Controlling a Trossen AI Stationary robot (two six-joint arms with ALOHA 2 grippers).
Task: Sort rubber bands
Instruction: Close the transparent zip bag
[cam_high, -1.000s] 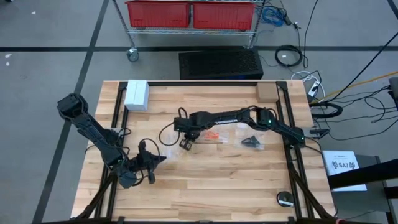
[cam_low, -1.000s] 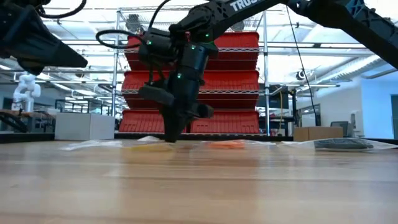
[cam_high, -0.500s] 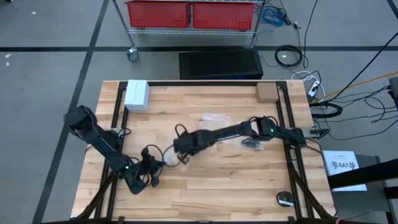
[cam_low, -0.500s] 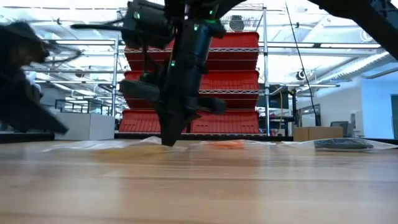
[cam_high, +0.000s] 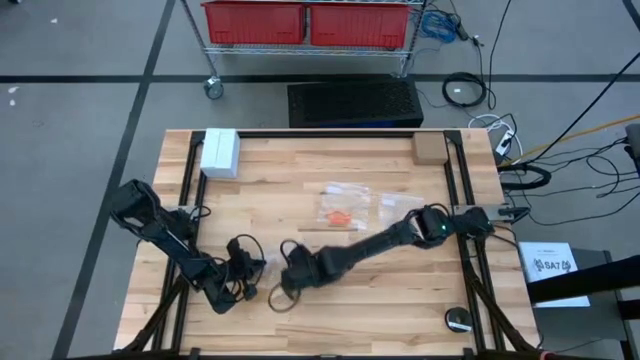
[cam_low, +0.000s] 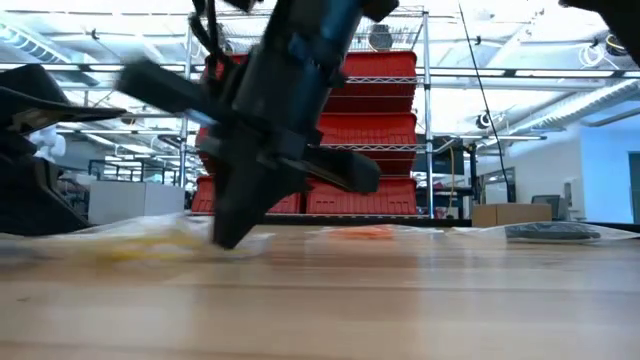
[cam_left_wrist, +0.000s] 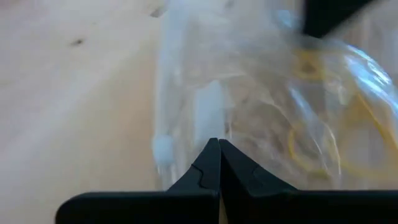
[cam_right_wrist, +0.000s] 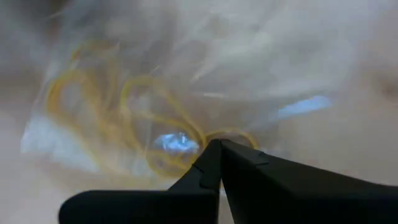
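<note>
Right pincer (cam_high: 283, 282) has swung to the tabletop's (cam_high: 380, 290) near-left.
Only the right, not the left (cam_high: 250, 272), pinches a clear bag (cam_left_wrist: 261, 106) of yellow bands (cam_right_wrist: 149, 118).

High view straight down over whole table (cam_high: 400, 290); low view level at tabletop; both wrist views close on one clear bag (cam_left_wrist: 249, 99)

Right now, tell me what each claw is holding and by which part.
Both claws are shut at the clear bag of yellowish rubber bands: the left claw holds nothing, the right claw pinches the film beside a band.

Two dark jointed arms, looping black cables, black gripper (cam_left_wrist: 217, 163) fingers meeting in points
</note>
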